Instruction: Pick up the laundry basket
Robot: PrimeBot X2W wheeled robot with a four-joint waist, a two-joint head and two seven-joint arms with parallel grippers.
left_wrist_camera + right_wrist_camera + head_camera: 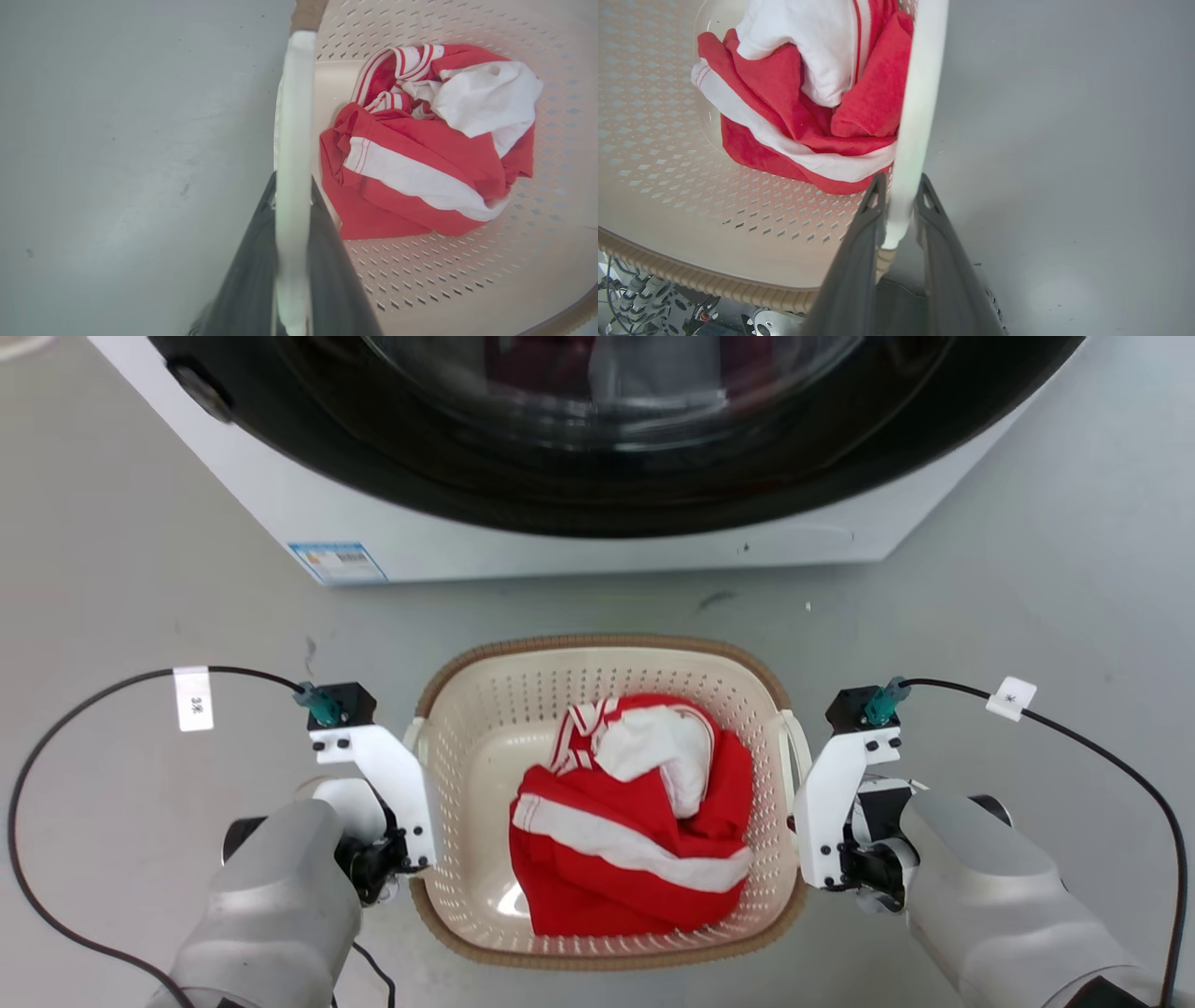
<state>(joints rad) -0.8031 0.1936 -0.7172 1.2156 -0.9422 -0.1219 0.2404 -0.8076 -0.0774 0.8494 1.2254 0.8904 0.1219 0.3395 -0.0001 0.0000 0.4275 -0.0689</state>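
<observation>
The laundry basket (pixel 607 644), cream perforated plastic with a brown woven-look rim, sits in the middle of the head view on the grey floor in front of me. A crumpled red and white garment (pixel 635 831) lies inside it. My left gripper (pixel 411 803) is at the basket's left side. In the left wrist view, that gripper (pixel 293 186) is shut on the white left handle (pixel 295 93). My right gripper (pixel 810 803) is at the right side. In the right wrist view, it (pixel 901 184) is shut on the white right handle (pixel 924 70). Whether the basket touches the floor cannot be told.
A white washing machine (pixel 373 532) with a dark round door (pixel 597 476) stands close behind the basket. Black cables (pixel 56 728) loop out from both wrists over the floor. Bare grey floor (pixel 140 569) lies to the left and right of the basket.
</observation>
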